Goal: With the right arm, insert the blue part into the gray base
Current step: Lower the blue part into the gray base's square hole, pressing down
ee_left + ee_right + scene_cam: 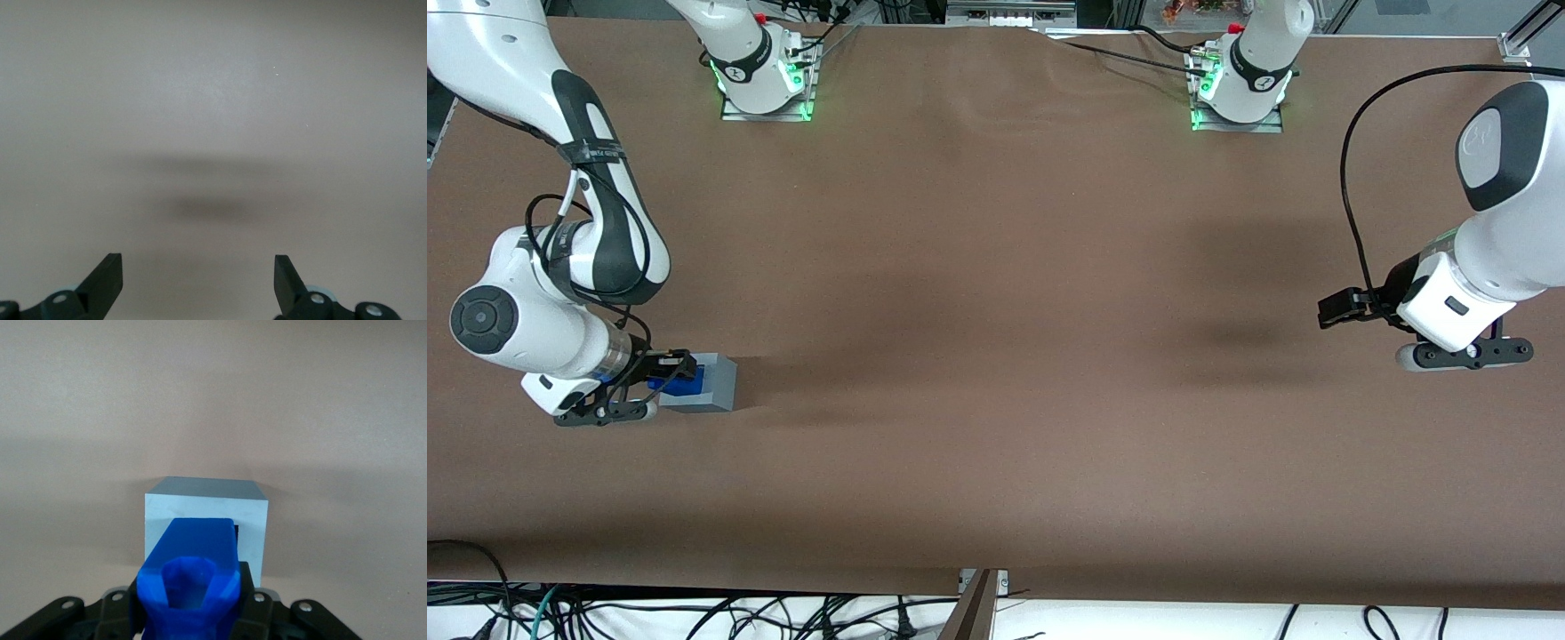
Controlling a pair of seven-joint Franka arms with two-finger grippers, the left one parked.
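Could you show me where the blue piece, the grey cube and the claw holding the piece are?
blue part (198, 550): right wrist view, on its sloping top face.
gray base (713, 382): front view, on its top face.
gripper (665, 373): front view, between the fingertips, over the base, shut on the part.

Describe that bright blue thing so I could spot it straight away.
Start at the brown table and go to the working arm's end, where the black gripper meets a light grey cube, the gray base. The blue part sits clamped in that gripper, right over the cube's top. It is the only vivid blue object there.
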